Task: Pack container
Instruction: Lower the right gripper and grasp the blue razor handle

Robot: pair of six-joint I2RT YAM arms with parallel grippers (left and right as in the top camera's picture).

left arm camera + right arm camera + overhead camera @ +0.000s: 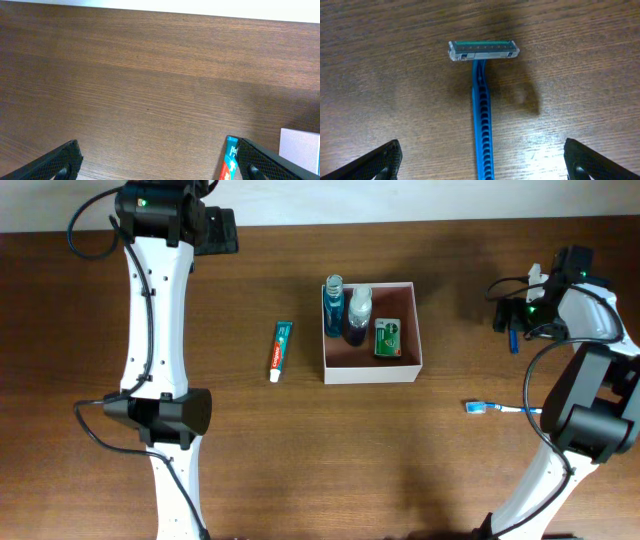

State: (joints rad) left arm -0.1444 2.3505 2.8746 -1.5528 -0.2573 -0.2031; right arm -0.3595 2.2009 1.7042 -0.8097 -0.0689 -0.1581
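Container point(418, 330) half packed; razor point(481, 100), toothpaste point(283, 348) not in yet. Left gripper point(157, 152), right gripper point(481, 150) both spread wide, empty. Razor's flat and thin, pinch could easily slip off.

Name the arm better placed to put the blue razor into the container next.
Right. The razor lies centred between the open right gripper's fingers in its wrist view, on the right of the container. The left gripper, also open, is on the container's other side, by the toothpaste.
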